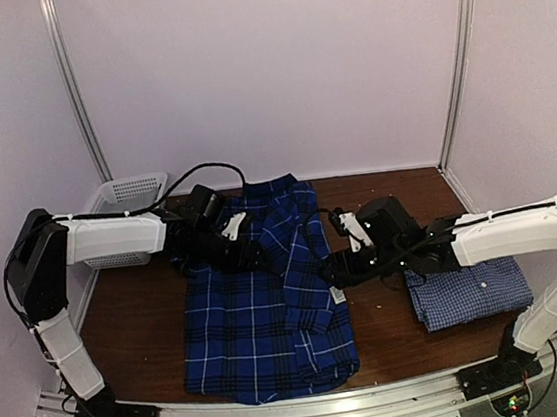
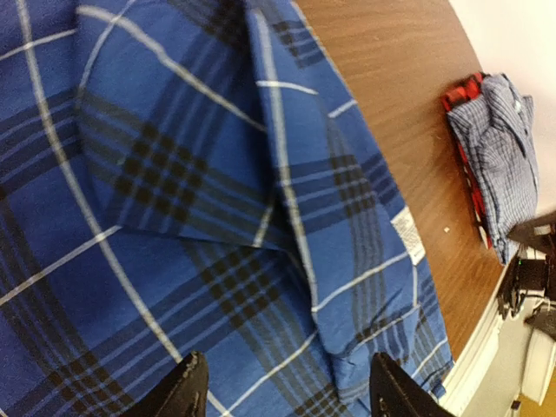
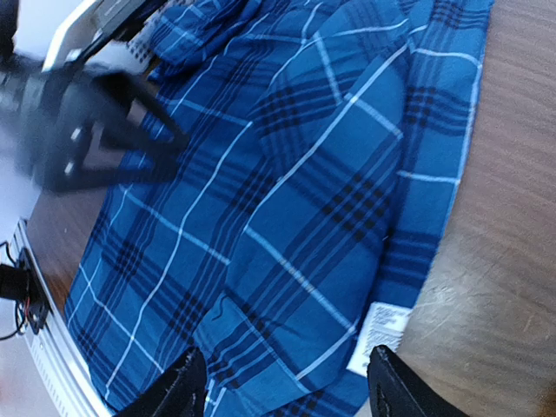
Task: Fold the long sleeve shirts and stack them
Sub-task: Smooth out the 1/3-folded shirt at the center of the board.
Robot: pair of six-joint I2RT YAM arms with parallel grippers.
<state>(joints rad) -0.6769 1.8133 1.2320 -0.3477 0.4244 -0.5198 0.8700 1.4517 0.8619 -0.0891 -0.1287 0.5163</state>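
The dark blue plaid shirt (image 1: 260, 311) lies spread across the middle of the desk (image 1: 391, 316), with a panel along its right side folded in over the body (a small white label (image 3: 382, 326) shows at that folded edge). The left claw (image 2: 287, 395) hangs over the upper part of the shirt, near the fold. Its jaws stand wide apart, only plaid cloth shows between the fingers, and nothing is gripped. The tips do not touch the cloth. The right claw (image 3: 287, 395) is over the shirt's right edge, just beside the label. Its jaws are likewise spread and hold nothing, and the cloth's border and the bare wood meet under its fingers. The two claws face each other across the folded panel, near but apart. The paler fine-check shirt (image 1: 469, 292) sits folded into a compact rectangle on the right side of the desk, partly under the right forearm, with bare wood between it and the plaid one. A white mesh basket (image 1: 132, 200) stands at the far left corner, behind the left arm.
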